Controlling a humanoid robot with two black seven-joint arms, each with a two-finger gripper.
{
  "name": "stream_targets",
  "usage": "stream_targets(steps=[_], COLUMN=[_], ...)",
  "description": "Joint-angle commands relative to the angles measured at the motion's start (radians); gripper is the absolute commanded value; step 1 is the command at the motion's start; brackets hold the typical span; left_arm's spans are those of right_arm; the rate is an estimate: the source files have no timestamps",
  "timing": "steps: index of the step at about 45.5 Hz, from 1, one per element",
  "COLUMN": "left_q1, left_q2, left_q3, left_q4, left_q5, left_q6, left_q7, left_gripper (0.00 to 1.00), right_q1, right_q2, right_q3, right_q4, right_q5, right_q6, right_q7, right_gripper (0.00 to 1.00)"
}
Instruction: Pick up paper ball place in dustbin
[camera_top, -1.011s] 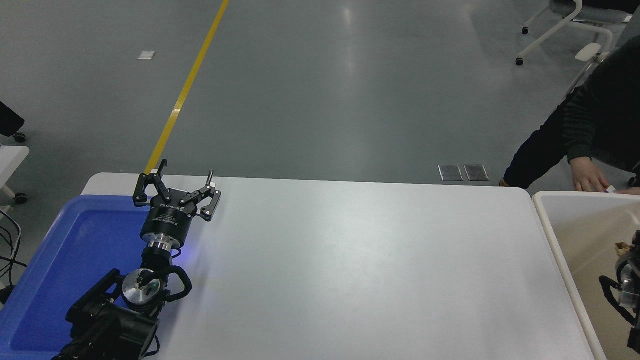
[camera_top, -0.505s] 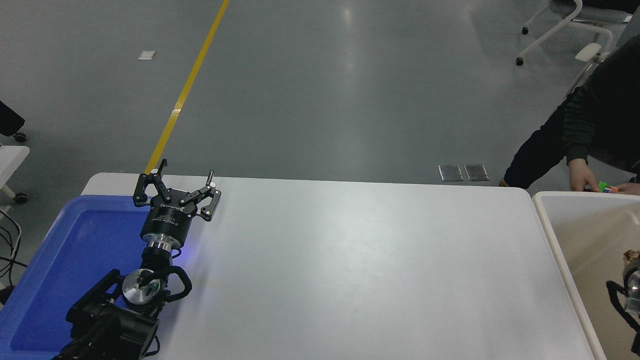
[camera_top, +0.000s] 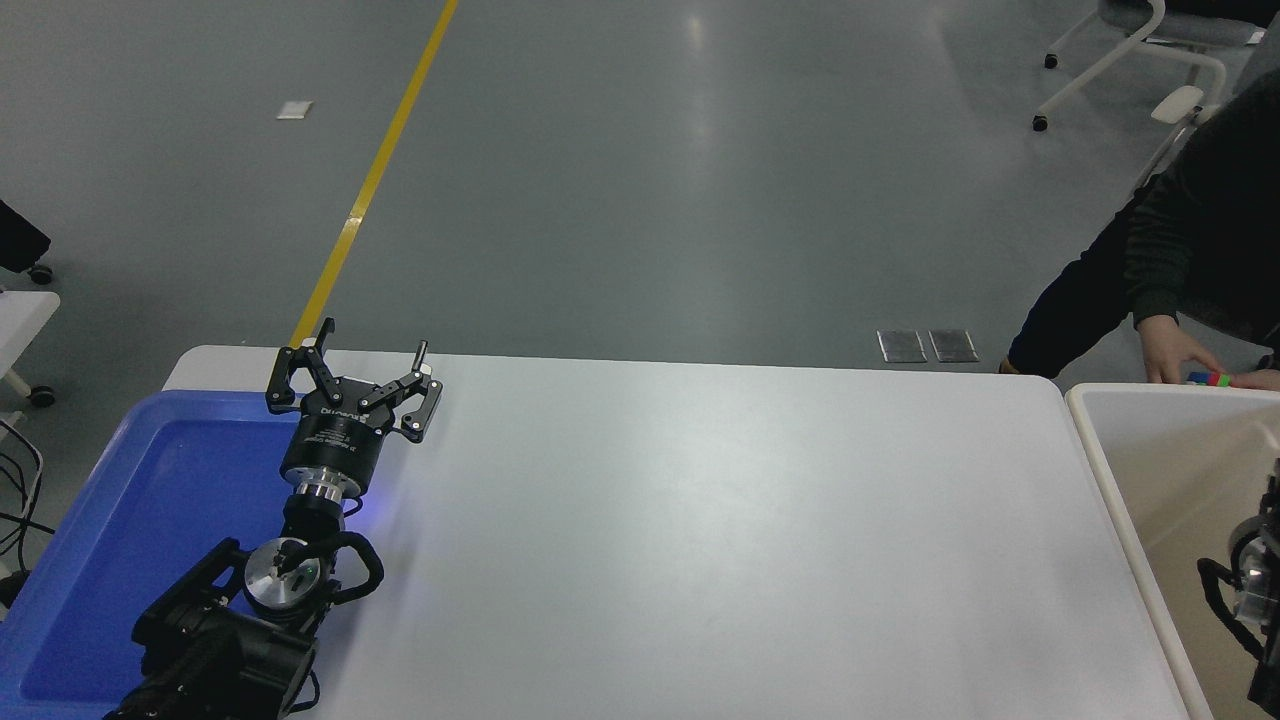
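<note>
The dustbin (camera_top: 1112, 500), cream-white with beige inner walls, stands at the table's right end and is cut off by the picture's edge. My right arm (camera_top: 1258, 590) comes in at the right edge and sits over the bin's inside; its gripper is mostly cut off by the edge. The paper ball is out of view. My left gripper (camera_top: 352, 372) is open and empty, parked at the lower left over the edge of the blue tray.
A shallow blue tray (camera_top: 120, 520) lies at the table's left end under my left arm. A person's hand (camera_top: 1175, 352) rests at the bin's far rim, holding a small colourful cube (camera_top: 1210, 379). A white chair (camera_top: 1150, 60) stands at the far right.
A tan bit of the paper ball showed at my right gripper over the bin in both earlier frames; it no longer shows. The person's hand shifted at the bin's far rim.
</note>
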Motion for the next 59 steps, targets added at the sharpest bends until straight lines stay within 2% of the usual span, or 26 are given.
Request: stream_targets(steps=[1,9,18,23,30,36,45,52,59], left_q1=[0.000,0.000,0.001,0.001,0.000,0.000,0.000,0.001,0.000], left_q2=[0.000,0.000,0.000,0.000,0.000,0.000,0.000,0.000,0.000], left_q3=[0.000,0.000,0.000,0.000,0.000,0.000,0.000,0.000,0.000], left_q4=[0.000,0.000,0.001,0.000,0.000,0.000,0.000,0.000,0.000], left_q5=[0.000,0.000,0.000,0.000,-0.002,-0.002,-0.002,-0.002,-0.002], left_q6=[0.000,0.000,0.000,0.000,0.000,0.000,0.000,0.000,0.000], left_q7=[0.000,0.000,0.000,0.000,-0.001,-0.001,-0.001,-0.001,-0.001], left_gripper=[0.99,0.99,0.99,0.99,0.99,0.99,0.99,0.99,0.99], right_q1=[0.050,0.122,0.104,0.084,0.078,0.061,-0.009,-0.078,-0.160], right_q2=[0.009,-0.029,-0.138,-0.165,-0.161,-0.124,-0.008,0.083,0.103], right_q3=[0.017,0.127,0.317,0.346,0.365,0.421,0.556,0.675,0.705], right_q4=[0.074,0.175,0.531,0.724,0.873,0.959,0.974,0.965,0.936], right_q5=[0.003,0.006,0.006,0.004,0.004,0.004,0.007,0.006,0.006], right_q6=[0.000,0.000,0.006,0.006,0.012,0.102,0.244,0.278,0.297], right_q7=[0.001,0.001,0.001,0.001,0.002,0.002,0.001,-0.001,0.002], right_gripper=[1.00,1.00,1.00,1.00,1.00,1.00,1.00,1.00,1.00])
